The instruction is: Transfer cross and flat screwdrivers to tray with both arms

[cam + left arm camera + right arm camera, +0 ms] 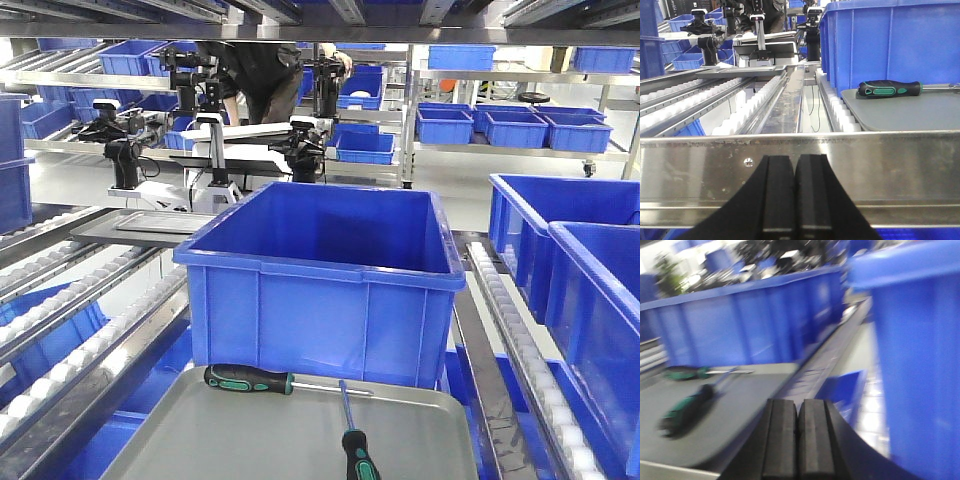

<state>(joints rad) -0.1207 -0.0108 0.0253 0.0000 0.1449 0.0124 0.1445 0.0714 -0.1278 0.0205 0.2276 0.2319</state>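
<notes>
Grey tray holds both screwdrivers: one at 12 o'clock, one at 3. Left gripper and right gripper pressed together, empty, off the tray.

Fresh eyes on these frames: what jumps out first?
The big blue bin fills the middle of the front view, right behind the grey tray. On the tray lie two green-and-black screwdrivers, one across the far edge by the bin, the other pointing toward the bin. In each wrist view the left gripper and right gripper sit low with fingers pressed together, holding nothing.
</notes>
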